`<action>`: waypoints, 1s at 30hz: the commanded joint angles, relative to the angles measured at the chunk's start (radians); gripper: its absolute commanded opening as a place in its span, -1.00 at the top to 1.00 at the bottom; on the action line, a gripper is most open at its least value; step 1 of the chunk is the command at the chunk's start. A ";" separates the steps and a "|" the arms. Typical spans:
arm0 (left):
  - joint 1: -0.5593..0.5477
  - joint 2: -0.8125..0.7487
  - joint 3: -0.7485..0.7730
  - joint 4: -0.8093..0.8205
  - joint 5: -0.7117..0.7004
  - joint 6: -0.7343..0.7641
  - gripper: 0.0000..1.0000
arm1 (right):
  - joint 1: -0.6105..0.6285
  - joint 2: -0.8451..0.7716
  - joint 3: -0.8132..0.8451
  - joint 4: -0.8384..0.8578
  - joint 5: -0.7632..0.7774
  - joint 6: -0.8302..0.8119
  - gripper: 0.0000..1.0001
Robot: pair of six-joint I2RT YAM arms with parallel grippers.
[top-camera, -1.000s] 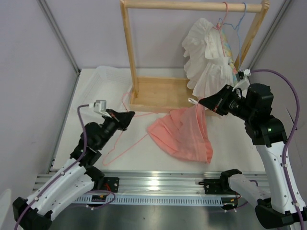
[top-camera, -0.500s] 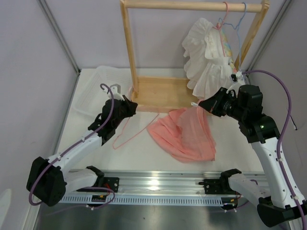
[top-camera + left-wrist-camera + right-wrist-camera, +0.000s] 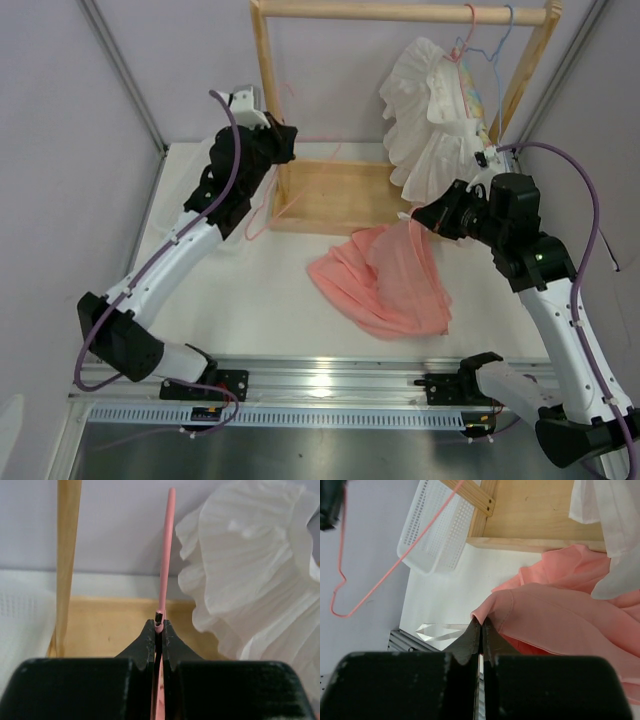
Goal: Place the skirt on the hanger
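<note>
The salmon-pink skirt lies crumpled on the white table in front of the wooden rack, with one edge lifted. My right gripper is shut on that lifted hem; the right wrist view shows the fold of the skirt pinched at the fingertips. My left gripper is raised beside the rack's left post and shut on the thin pink hanger, which dangles below it over the rack base. In the left wrist view the hanger wire rises straight from the shut jaws.
The wooden rack stands at the back with a top bar. A white ruffled garment and a pastel garment hang at its right end. A white mesh basket sits to the left of the left post.
My left arm has lifted the hanger off the table and carried it up and back to the rack's left post. The right gripper kept its hold on the skirt, shifting slightly.
</note>
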 commanded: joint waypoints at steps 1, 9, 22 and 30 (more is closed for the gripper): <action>0.005 0.100 0.186 0.004 -0.063 0.112 1.00 | 0.005 0.014 0.065 0.063 0.020 -0.028 1.00; -0.007 0.197 0.344 0.265 -0.112 0.262 1.00 | 0.003 0.039 0.067 0.076 0.038 -0.045 1.00; -0.020 0.359 0.497 0.460 -0.110 0.379 1.00 | -0.001 0.083 0.059 0.112 0.049 -0.079 1.00; -0.007 0.715 1.173 0.090 -0.166 0.387 1.00 | -0.011 0.105 0.050 0.123 0.037 -0.091 1.00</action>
